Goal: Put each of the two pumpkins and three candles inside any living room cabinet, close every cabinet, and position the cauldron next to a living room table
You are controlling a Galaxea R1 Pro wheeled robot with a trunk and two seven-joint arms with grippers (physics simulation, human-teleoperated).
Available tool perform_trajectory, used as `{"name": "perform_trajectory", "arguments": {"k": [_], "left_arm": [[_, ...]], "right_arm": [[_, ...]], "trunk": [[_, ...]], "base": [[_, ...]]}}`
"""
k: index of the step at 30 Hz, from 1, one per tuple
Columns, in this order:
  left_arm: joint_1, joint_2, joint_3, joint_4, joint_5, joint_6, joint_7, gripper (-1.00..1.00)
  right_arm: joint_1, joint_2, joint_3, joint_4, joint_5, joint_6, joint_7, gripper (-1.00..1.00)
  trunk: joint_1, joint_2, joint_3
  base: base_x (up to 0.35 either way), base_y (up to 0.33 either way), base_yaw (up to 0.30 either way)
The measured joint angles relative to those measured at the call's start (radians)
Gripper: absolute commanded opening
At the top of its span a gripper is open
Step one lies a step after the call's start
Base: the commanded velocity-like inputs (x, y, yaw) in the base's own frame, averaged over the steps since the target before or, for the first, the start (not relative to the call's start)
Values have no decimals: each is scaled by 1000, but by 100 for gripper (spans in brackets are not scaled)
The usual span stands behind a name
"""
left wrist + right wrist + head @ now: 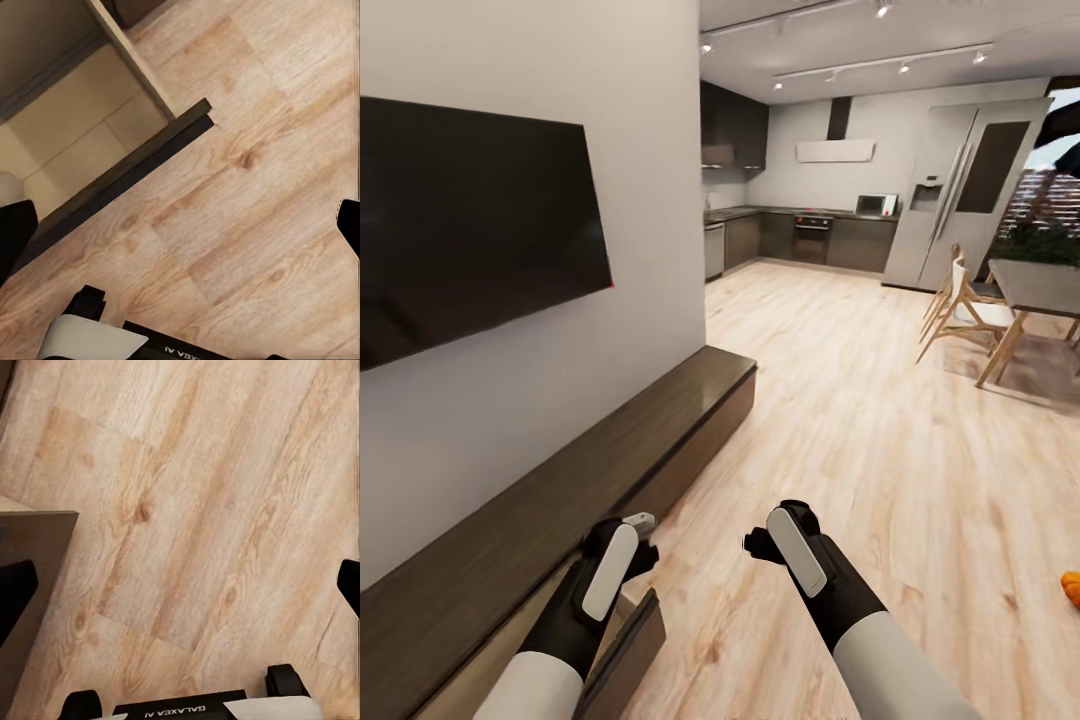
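The robot stands beside the long dark-brown cabinet (560, 490) that runs under the wall-mounted TV (470, 225), with one cabinet drawer pulled out just below the left arm. The left gripper (630, 540) hovers over that open compartment, and in the left wrist view its fingers sit far apart at the frame edges with nothing between them, above the pale inside of the cabinet (67, 142) and the drawer front's dark edge (127, 172). The right gripper (775, 545) hangs over bare wooden floor (860, 400), its fingers likewise spread wide and empty. One orange pumpkin (1071, 588) lies on the floor at the far right edge of the head view, well apart from both arms and cut off by the frame. No candles or cauldron are in sight. The main risk is the open drawer: turning the base toward the pumpkin could sweep the left arm or body against it. Leaving it open would also fail the closing requirement, and the half-visible pumpkin could roll if nudged on approach.
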Motion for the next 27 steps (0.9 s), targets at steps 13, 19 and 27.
{"name": "perform_trajectory", "arguments": {"k": [13, 19, 27], "left_arm": [[0, 0, 1, 0, 0, 0, 0, 100], [0, 0, 0, 0, 0, 0, 0, 100], [0, 0, 1, 0, 0, 0, 0, 100]], "right_arm": [[0, 0, 2, 0, 0, 0, 0, 100], [0, 0, 2, 0, 0, 0, 0, 100], [0, 0, 2, 0, 0, 0, 0, 100]], "trunk": [[0, 0, 0], [0, 0, 0], [0, 0, 0]], "base": [[-4, -3, -279], [0, 0, -279], [0, 0, -279]]}}
